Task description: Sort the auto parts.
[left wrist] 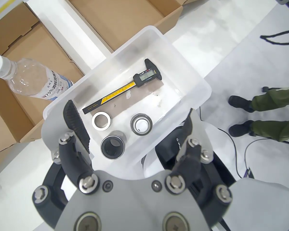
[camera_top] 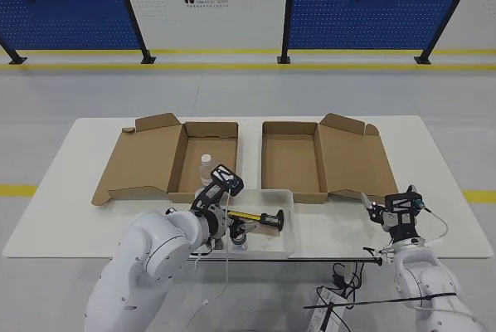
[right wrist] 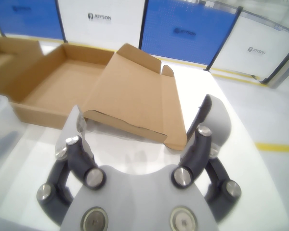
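Steel-bright and round, three small parts sit close together in the 7 o'clock corner of the clear plastic bin (camera_top: pixel 289 224), seen from above. They are a flat ring (left wrist: pixel 101 120) lying on its face, a dark sleeve (left wrist: pixel 113 145) that looks to stand on end with its bore upward, and a cup-shaped part (left wrist: pixel 141 124) with a pale inside. The ring and sleeve are just beside each other, and the cup is a little apart.

A caliper (left wrist: pixel 125 88) lies beyond them, black with a yellow scale. Its long axis runs roughly from 9 to 3 o'clock across the bin floor, with the display head toward 3.

The left gripper (left wrist: pixel 130 111) hangs directly over the round parts, its ribbed black pads spread wide and holding nothing, so the cluster falls between them. I judge the next grasp to be a slanted reach down. The sleeve is nearest, and its upright wall suits a pinch better than the thin ring does.

The right gripper (right wrist: pixel 142 106) is likewise spread and empty. It is well apart at 3 o'clock from the bin, over the white table (camera_top: pixel 65 191).

Two open cardboard boxes lie beyond the bin. The left box (camera_top: pixel 202 153), at 11 o'clock, holds a clear bottle (left wrist: pixel 31 78) with a white cap. The right box (camera_top: pixel 289 158), at 1 o'clock, has a bare floor.
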You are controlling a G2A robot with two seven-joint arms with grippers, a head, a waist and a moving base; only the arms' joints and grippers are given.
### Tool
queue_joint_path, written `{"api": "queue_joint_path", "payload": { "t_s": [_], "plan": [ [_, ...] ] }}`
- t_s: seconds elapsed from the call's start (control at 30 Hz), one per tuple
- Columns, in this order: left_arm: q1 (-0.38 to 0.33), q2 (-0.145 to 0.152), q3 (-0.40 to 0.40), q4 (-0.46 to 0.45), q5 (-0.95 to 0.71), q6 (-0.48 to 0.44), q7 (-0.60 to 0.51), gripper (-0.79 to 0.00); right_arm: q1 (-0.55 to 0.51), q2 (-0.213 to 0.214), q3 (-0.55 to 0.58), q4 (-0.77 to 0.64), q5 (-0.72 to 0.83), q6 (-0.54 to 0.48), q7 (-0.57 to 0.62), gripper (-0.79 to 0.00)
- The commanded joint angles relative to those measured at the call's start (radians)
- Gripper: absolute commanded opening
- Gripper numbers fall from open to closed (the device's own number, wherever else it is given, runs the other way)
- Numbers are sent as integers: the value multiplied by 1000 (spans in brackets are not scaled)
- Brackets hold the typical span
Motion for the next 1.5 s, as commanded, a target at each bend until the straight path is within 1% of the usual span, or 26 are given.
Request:
{"api": "queue_joint_path", "payload": {
  "t_s": [0.0,0.9,1.0,1.07,1.27,1.47],
  "plan": [
    [0,0,0,0,0,0,0,0,0,0,0,0,0,0,0,0],
    [0,0,0,0,0,0,0,0,0,0,0,0,0,0,0,0],
    [15,2,0,13,-1,0,40,0,0,0,0,0,0,0,0,0],
    [22,4,-2,19,-7,3,47,0,0,0,0,0,0,0,0,0],
    [25,6,14,43,-24,50,20,0,0,0,0,0,0,0,0,0],
    [12,5,43,104,-47,124,-37,0,0,0,0,0,0,0,0,0]
  ]
}}
